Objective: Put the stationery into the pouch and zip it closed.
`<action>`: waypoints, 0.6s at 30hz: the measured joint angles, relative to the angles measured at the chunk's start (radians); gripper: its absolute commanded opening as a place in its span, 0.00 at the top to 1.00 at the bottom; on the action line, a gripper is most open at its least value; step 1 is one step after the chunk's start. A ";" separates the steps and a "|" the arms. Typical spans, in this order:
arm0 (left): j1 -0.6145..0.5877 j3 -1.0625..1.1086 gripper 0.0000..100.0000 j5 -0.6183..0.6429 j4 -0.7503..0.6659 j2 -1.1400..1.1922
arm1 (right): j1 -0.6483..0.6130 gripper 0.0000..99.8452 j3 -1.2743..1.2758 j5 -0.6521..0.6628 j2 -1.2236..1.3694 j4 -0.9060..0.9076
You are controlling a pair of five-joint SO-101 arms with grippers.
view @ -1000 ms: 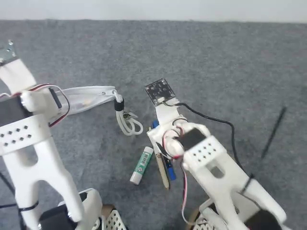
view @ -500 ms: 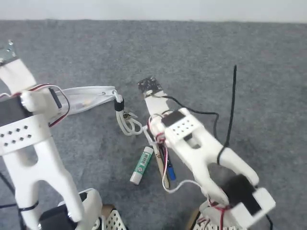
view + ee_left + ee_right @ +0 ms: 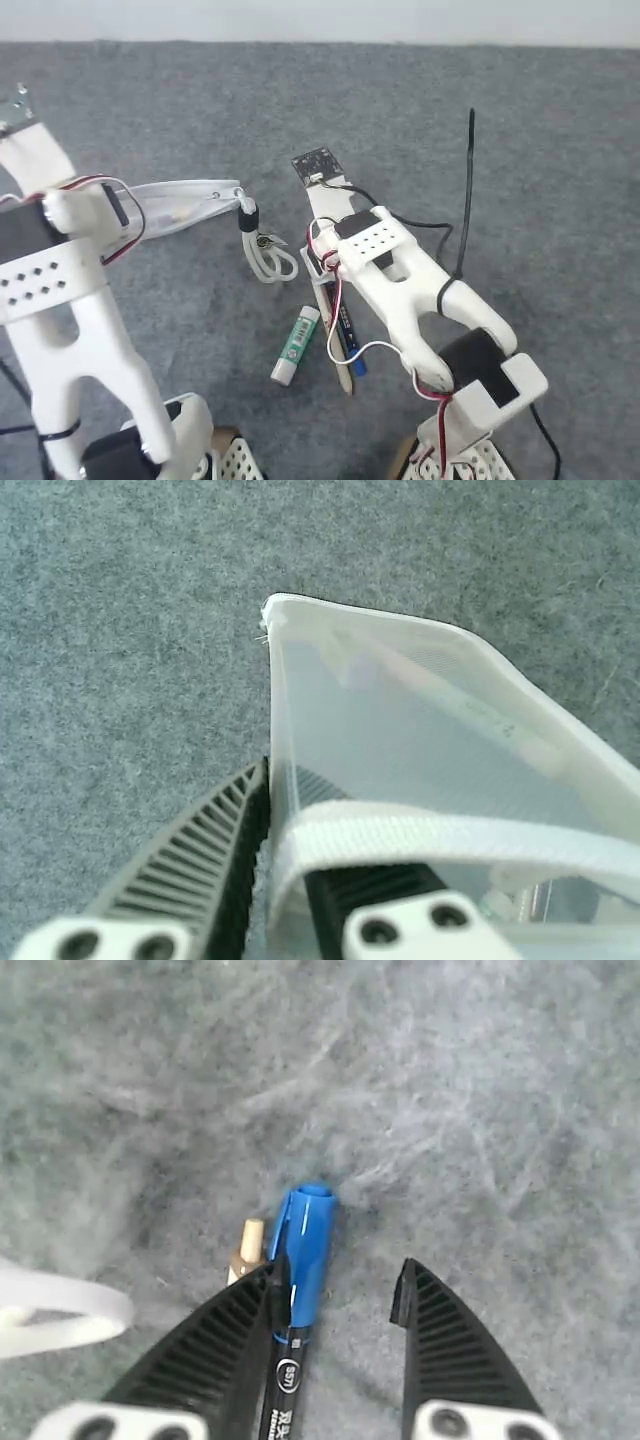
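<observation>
Pouch [image 3: 190, 203]: translucent white, held off the grey carpet [image 3: 450, 110] at the left of the high view, long side lying level. A long pale item [image 3: 455, 702] shows through its wall; I cannot tell what it is.
Left gripper [image 3: 285, 875]: fingers clamped close on the pouch's edge, with the wall pinched between them.
White cord loop [image 3: 270, 262]: hangs from the pouch's free end and lies on the carpet.
Loose stationery near the loop, side by side:
- glue stick [image 3: 296, 346], outermost
- wooden pencil [image 3: 337, 360]
- blue-capped marker [image 3: 305, 1230], touching the pencil

Right gripper [image 3: 340, 1278]: low over the marker, fingers partly open, holding nothing. One finger lies against the marker's barrel; the other is apart from it over bare carpet.
</observation>
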 measured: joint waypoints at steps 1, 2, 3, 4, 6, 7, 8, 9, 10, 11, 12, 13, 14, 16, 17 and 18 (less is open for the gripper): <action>0.000 0.000 0.99 0.000 0.000 0.000 | 0.000 0.84 -0.002 0.000 0.003 0.000; 0.000 0.000 0.99 0.000 0.000 0.000 | 0.000 0.84 -0.002 0.000 0.014 0.000; 0.000 0.000 0.99 0.000 0.000 0.000 | -0.002 0.84 -0.002 0.000 0.029 0.000; 0.000 0.000 0.99 0.000 0.000 0.000 | -0.002 0.84 -0.005 -0.002 0.046 0.000; 0.000 0.000 0.99 0.000 0.000 0.000 | -0.003 0.84 -0.025 -0.002 0.084 0.000; 0.000 0.000 0.99 0.000 0.000 0.000 | -0.003 0.84 -0.038 -0.002 0.106 0.000; 0.000 0.000 0.99 0.000 0.000 0.000 | -0.005 0.84 -0.054 -0.002 0.121 0.000; 0.000 0.000 0.99 0.000 0.000 0.000 | -0.005 0.85 -0.066 -0.002 0.135 0.002; 0.000 0.000 0.99 0.000 0.000 0.000 | -0.005 0.87 -0.078 -0.002 0.144 0.006; 0.000 0.000 0.99 0.000 0.000 0.000 | -0.005 0.89 -0.091 -0.002 0.152 0.020; 0.000 0.000 0.99 0.000 0.000 0.000 | -0.005 0.93 -0.107 -0.002 0.163 0.035; 0.000 0.000 0.99 0.000 0.000 0.000 | -0.003 0.96 -0.123 -0.002 0.172 0.048; 0.000 0.000 0.99 0.000 0.000 0.000 | 0.000 0.99 -0.132 -0.002 0.178 0.055; 0.000 0.000 0.99 0.000 0.000 0.000 | 0.000 0.99 -0.141 -0.002 0.184 0.063; 0.000 0.000 0.99 0.000 0.000 0.000 | 0.000 0.99 -0.143 -0.002 0.184 0.064; 0.000 0.000 0.99 0.000 0.000 0.000 | 0.002 1.00 -0.144 -0.002 0.184 0.066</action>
